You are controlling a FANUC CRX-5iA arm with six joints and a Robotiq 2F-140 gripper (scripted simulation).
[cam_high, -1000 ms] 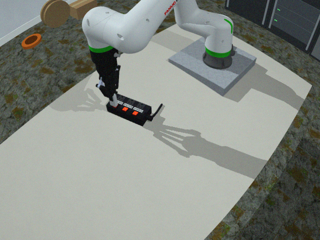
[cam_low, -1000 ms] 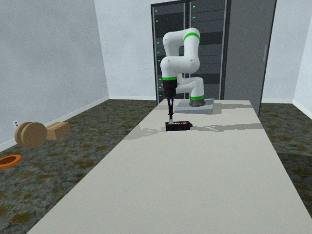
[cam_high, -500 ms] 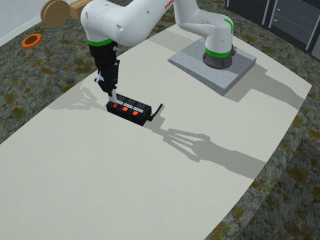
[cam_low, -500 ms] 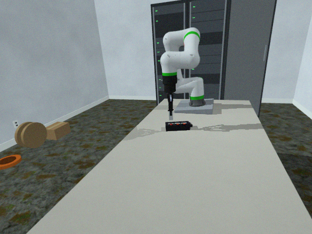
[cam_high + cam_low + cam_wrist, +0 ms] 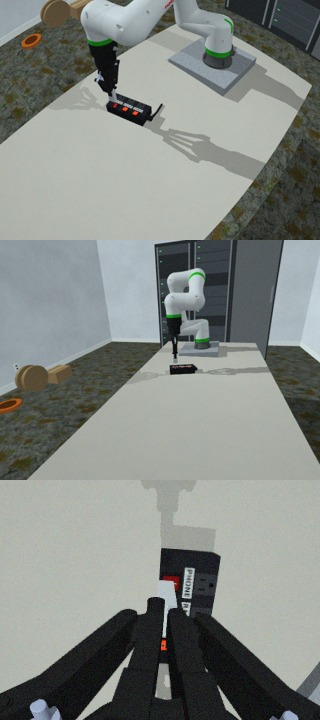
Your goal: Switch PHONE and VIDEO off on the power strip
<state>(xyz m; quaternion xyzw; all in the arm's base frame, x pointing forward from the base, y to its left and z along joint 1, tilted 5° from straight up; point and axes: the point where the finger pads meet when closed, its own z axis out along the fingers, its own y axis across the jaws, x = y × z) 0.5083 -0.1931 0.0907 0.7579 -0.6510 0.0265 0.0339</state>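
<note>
Black power strip (image 5: 129, 109), right way up near the table's (image 5: 129, 180) left edge, with one dark-red rocker (image 5: 115, 104) at its far-left end and two bright-orange rockers (image 5: 125, 109) (image 5: 134, 112) beside it. The gripper (image 5: 112, 96), fingers pressed together and holding nothing, hangs just above the dark-red end. Judged risks: label text is small, so a press may hit the switch meant to stay untouched, and an off-centre push could tip or slide the light strip.

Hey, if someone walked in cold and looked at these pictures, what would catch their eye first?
Probably the big white arm with green bands, bent over from its grey base plate at the far end of the long pale table. Next, the small black power strip lying face up, two switches glowing orange and the end one darker red, with the shut gripper poised just above that end.
</note>
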